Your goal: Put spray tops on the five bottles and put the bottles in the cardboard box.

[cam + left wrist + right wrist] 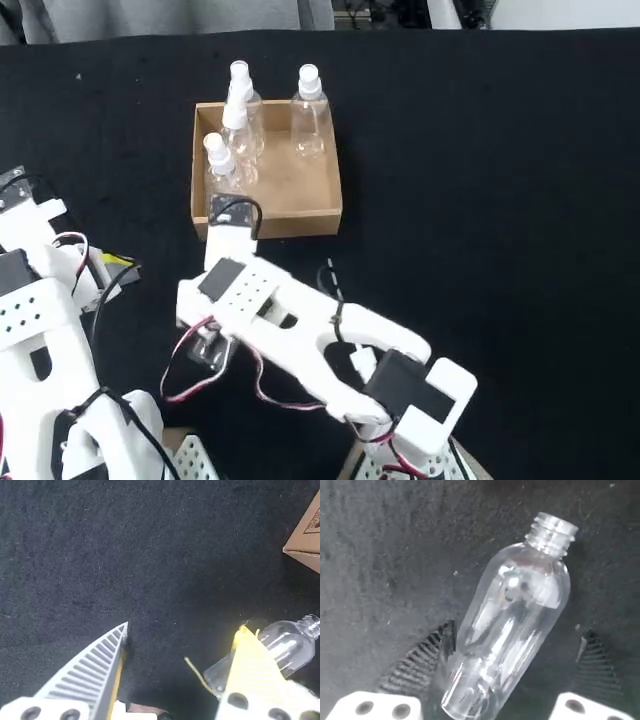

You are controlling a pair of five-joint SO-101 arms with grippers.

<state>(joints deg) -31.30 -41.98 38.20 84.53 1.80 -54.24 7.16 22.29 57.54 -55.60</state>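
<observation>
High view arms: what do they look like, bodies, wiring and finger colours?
Both have white shells with black servo blocks. The right arm trails red, white and black wires; the left arm carries black cable. The left gripper has one pale ribbed finger and one yellow one; the right gripper has black ribbed fingers on white bases.

Four bottles (310,115) in cardboard box (300,200), fifth bottle (510,615) lying on table (500,150)

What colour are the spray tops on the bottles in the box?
White. The spray tops show best in the high view.
</observation>
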